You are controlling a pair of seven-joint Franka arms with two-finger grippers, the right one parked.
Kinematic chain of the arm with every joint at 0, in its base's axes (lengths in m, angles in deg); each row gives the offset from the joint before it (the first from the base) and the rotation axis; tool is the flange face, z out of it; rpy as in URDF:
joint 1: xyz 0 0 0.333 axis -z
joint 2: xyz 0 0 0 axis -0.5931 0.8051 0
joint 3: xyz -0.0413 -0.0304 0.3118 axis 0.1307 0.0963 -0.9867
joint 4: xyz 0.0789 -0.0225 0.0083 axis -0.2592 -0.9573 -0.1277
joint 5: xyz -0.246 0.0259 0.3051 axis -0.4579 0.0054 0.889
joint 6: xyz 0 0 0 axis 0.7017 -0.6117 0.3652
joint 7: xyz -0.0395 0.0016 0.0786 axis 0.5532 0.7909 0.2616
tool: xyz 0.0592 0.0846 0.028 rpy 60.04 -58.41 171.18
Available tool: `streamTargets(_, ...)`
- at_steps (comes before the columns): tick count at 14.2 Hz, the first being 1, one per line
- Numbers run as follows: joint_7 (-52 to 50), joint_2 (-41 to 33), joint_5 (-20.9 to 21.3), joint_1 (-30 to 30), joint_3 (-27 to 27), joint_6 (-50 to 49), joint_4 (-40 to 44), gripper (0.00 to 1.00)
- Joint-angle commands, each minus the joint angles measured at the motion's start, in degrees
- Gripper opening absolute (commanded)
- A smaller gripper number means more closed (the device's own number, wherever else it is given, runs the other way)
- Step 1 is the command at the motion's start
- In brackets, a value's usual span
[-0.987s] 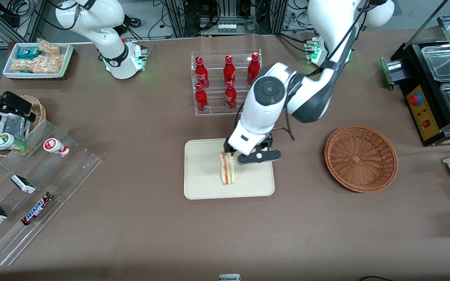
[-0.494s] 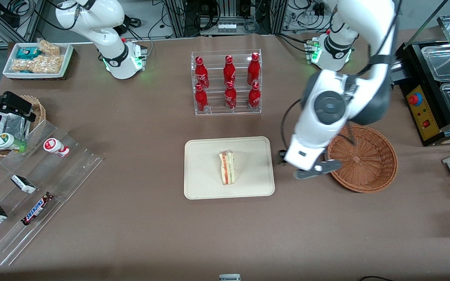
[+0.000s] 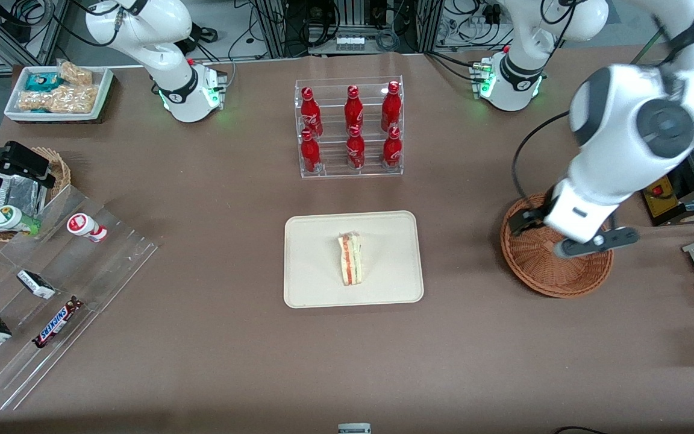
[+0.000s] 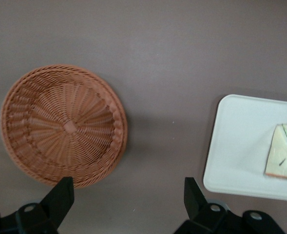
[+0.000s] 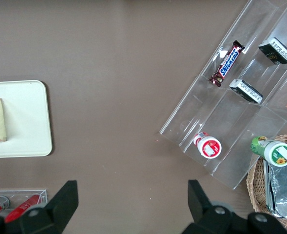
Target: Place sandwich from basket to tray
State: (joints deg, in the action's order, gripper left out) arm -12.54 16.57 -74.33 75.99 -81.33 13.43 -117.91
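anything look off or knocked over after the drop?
Nothing stands out. The sandwich rests on the tray, standing on edge with its filling stripes showing. The basket sits flat and holds nothing. The gripper is open, above the table between basket and tray.

Sandwich (image 3: pixel 350 258) on tray (image 3: pixel 314 283); hand (image 3: pixel 540 232) above basket (image 3: pixel 540 274)

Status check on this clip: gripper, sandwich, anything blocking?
Gripper open, empty, above the basket. Sandwich standing on edge on the tray, untouched. Basket holds nothing. No obstruction around tray.
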Motion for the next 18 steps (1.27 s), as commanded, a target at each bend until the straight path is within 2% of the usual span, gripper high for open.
streamTargets(1, 2.4, -6.5, 0.9, 1.0, -1.6, -3.1, -1.9, 1.00)
streamTargets(4, 2.4, -10.0, 4.2, 0.9, -1.6, -5.3, -1.8, 1.00)
streamTargets(10, 2.4, -9.9, 4.3, 0.4, -1.0, -5.3, -1.2, 1.00)
streamTargets(11, 2.4, -9.3, 3.9, -4.8, 0.7, -5.3, -1.2, 1.00)
streamTargets(12, 2.7, -9.1, 4.2, -8.1, 5.9, -5.2, -0.9, 1.00)
streamTargets(15, 3.7, -8.9, 4.0, -18.5, 15.0, -5.3, -0.5, 1.00)
streamTargets(18, 5.3, -8.9, 3.8, -34.6, 29.7, -5.4, -0.6, 1.00)
